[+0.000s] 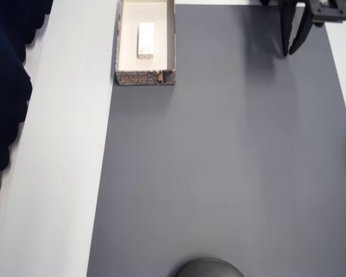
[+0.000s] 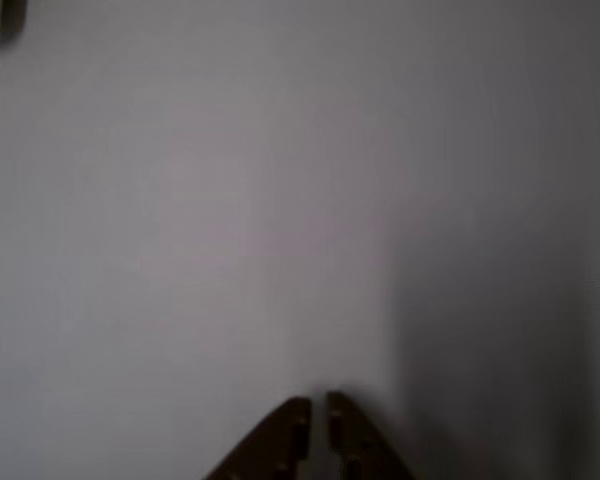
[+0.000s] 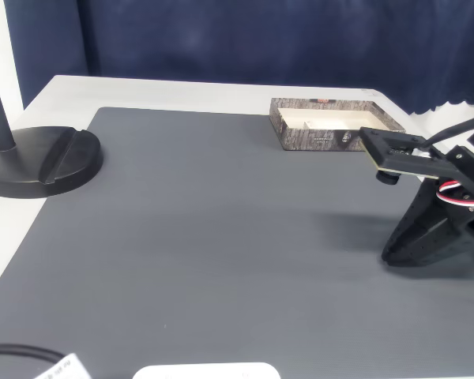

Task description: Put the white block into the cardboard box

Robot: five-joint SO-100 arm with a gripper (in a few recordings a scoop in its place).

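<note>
Grey matting covers most of the surface point(image 1: 219, 173), with a pale strip along its left edge in the overhead view. At the mat's top left corner sits the cardboard box point(image 1: 145, 77), its printed side facing down the picture, and the white block point(image 1: 146, 40) lies flat inside it on the cream floor, so the task looks done. Well apart at the top right, the claw point(image 1: 294, 51) rests low over bare mat, clenched and empty, apparently parked clear.

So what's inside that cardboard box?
In the overhead view, the white block lies inside the cardboard box on its cream floor, with nothing else beside it. In the fixed view, the box's near wall hides the block.
</note>
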